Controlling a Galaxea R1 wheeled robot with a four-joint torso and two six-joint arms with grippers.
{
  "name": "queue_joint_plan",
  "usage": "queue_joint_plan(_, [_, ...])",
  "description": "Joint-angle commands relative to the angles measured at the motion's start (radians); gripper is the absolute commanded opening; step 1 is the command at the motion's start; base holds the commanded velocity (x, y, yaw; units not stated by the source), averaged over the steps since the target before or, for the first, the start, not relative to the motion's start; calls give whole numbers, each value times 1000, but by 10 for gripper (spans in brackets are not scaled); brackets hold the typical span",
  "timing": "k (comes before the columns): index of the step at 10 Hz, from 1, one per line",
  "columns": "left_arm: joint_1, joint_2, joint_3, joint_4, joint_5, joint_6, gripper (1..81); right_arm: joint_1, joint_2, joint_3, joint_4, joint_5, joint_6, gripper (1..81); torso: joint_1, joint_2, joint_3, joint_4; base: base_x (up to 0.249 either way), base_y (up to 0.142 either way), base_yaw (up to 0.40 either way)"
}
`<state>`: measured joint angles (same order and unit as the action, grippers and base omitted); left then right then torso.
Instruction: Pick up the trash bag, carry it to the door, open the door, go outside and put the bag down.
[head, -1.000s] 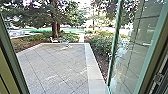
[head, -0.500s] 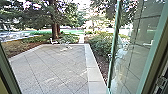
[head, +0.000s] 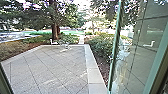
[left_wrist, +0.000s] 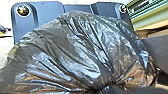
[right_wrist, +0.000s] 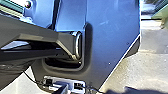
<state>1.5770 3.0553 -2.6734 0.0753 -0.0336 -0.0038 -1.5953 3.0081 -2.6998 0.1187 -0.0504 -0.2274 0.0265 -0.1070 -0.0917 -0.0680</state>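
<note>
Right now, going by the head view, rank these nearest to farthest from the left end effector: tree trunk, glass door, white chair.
1. Glass door: close, on the right.
2. White chair: left of centre, by the paving's far edge.
3. Tree trunk: behind the chair.

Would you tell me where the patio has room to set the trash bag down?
The best room looks to be the broad stretch of paving between the left planting bed and the pale strip at right, short of the white furniture. It is crowded around that furniture, beyond the strip where shrubs grow, and by the glass door.
</note>
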Motion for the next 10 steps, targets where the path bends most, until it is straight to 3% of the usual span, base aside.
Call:
queue_joint_plan(1, [-47, 4, 6, 11, 43, 5, 10, 45, 10, 11, -1, -66, -3, 811, 0, 0, 0, 0, 105, 0, 0])
queue_joint_plan(10, [-47, 5, 6, 9, 43, 5, 10, 47, 8, 11, -1, -66, -3, 811, 0, 0, 0, 0, 111, 0, 0])
